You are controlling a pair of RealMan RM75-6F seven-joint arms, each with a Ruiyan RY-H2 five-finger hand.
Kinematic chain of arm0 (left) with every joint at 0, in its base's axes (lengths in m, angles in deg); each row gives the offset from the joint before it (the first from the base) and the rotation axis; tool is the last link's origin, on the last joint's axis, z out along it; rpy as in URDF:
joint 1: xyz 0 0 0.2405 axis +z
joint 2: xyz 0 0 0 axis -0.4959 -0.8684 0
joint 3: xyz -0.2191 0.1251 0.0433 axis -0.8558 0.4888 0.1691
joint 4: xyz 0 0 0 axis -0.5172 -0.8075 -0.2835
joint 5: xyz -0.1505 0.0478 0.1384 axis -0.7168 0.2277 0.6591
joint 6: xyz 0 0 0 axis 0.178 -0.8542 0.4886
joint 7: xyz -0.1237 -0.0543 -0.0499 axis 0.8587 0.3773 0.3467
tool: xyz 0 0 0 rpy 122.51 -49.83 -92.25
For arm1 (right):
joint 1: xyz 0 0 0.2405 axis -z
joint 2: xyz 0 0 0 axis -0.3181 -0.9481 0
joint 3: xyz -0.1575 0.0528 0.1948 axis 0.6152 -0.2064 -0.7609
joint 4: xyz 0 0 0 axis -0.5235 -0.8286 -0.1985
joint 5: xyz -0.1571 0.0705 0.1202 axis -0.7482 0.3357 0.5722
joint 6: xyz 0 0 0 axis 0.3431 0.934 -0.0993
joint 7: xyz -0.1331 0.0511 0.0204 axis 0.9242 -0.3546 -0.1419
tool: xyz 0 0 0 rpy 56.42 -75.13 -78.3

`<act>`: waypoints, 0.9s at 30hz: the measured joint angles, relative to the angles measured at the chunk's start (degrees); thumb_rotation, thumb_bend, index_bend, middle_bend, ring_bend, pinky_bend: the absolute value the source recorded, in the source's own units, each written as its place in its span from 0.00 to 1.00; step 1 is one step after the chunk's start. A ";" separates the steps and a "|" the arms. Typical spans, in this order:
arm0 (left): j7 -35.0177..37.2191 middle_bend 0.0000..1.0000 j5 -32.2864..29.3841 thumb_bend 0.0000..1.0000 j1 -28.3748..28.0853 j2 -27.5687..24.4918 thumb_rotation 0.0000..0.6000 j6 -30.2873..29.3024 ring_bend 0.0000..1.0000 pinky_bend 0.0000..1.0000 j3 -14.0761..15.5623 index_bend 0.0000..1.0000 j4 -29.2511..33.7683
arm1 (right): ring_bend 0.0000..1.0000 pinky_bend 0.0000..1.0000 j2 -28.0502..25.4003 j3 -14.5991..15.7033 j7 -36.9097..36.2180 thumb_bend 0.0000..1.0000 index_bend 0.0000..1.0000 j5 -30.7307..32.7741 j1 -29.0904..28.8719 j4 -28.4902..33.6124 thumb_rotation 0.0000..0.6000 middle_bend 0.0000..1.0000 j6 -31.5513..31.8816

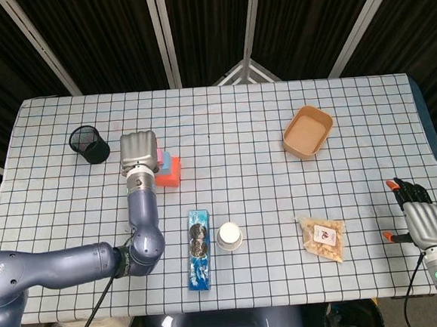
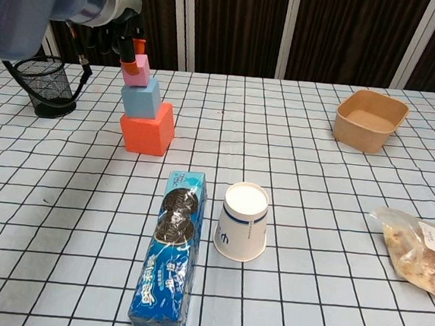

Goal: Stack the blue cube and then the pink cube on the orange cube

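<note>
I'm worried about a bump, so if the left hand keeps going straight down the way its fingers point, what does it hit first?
Probably the blue cube: the left hand holds the pink cube right above it, on or nearly on it; contact is unclear.

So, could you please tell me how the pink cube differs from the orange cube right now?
The pink cube is much smaller than the orange cube. The pink cube sits atop the blue cube, gripped by the left hand; the orange cube rests directly on the table, untouched. Both belong to one stack.
</note>
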 measured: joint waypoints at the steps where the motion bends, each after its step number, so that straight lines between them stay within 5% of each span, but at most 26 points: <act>1: -0.06 0.86 -0.03 0.44 -0.01 -0.07 1.00 -0.23 0.70 0.72 -0.11 0.52 0.20 | 0.03 0.04 0.00 0.01 -0.01 0.09 0.00 -0.02 0.00 0.01 1.00 0.04 0.01; 27: 0.15 0.86 0.52 0.44 0.36 0.97 1.00 -0.14 0.70 0.72 -0.67 0.52 -0.36 | 0.03 0.04 -0.27 -0.06 -0.78 0.09 0.00 -0.17 0.15 0.04 1.00 0.04 0.26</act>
